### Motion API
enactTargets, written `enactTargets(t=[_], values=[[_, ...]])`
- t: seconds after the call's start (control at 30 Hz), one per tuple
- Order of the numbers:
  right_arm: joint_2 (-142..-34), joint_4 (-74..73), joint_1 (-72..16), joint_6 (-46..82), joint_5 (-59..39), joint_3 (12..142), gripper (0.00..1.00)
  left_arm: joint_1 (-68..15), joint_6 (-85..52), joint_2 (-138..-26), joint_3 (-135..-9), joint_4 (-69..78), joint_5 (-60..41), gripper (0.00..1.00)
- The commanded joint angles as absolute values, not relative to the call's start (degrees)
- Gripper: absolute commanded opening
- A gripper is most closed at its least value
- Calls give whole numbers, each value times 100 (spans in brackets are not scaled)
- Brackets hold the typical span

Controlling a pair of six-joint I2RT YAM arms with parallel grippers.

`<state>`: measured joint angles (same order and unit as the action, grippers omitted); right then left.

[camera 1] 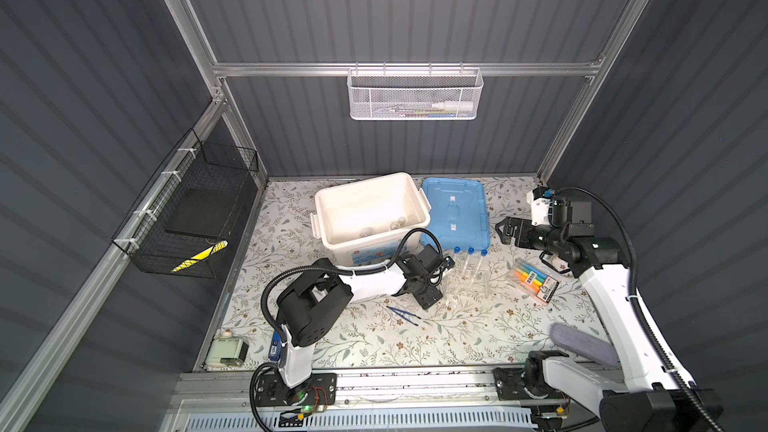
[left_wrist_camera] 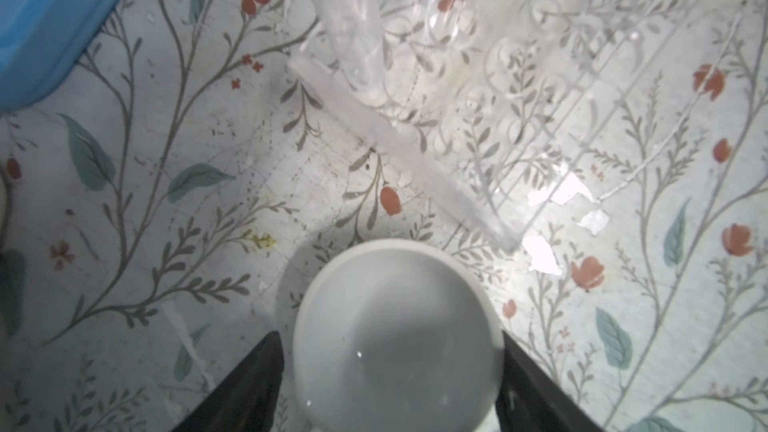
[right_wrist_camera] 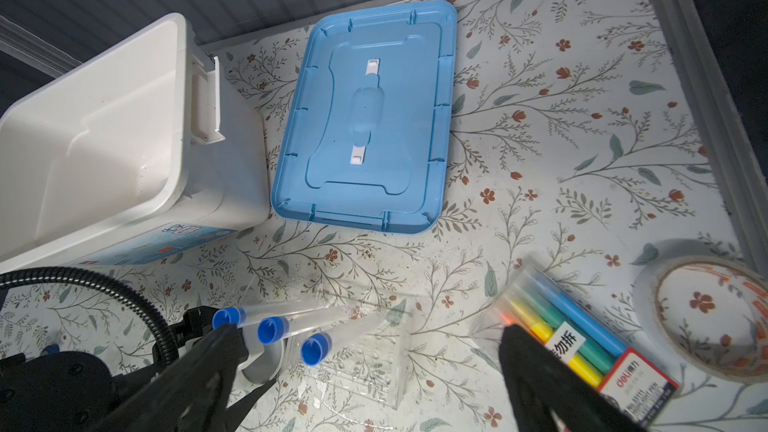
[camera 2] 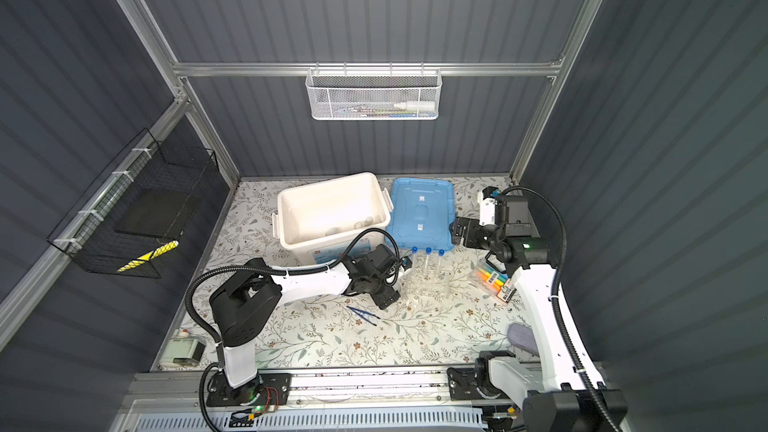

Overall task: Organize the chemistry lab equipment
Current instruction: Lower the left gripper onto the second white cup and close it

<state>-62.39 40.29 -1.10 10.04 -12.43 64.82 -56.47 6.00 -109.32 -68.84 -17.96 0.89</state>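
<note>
Three tubes (camera 1: 470, 261) stand in the rack (camera 1: 467, 286), just in front of the lid, which lies beside the open bin (camera 1: 357, 253). Two small bits sit inside the bin (one looks like the flask (camera 1: 397, 225), the other's too washed out to call). Left claw (left_wrist_camera: 390, 336) is down at the desk (camera 1: 457, 338) beside the rack, jaws spread either side of a dish (left_wrist_camera: 395, 305) that isn't clearly pinched yet. Right claw (camera 1: 504, 232) hangs wide open and empty near the lid. Tweezers (camera 1: 403, 314) lie loose on the desk. I'd say roughly halfway: dish and tweezers are left, and I can't spot the rod.
</note>
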Motion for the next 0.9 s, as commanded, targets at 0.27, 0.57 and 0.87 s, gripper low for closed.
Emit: enactTargets(t=[0.27, 0.57, 0.87], values=[[-6301, 3967, -72, 1019, -1381, 6346, 99, -5449, 369, -10491, -6464, -1888, 298, 77], [-6301, 3967, -71, 984, -1354, 6354, 99, -5384, 358, -10270, -6415, -1819, 285, 78], [-6315, 3957, -62, 1011, -1321, 6351, 99, -5385, 530, -10489, -6816, -1974, -197, 87]])
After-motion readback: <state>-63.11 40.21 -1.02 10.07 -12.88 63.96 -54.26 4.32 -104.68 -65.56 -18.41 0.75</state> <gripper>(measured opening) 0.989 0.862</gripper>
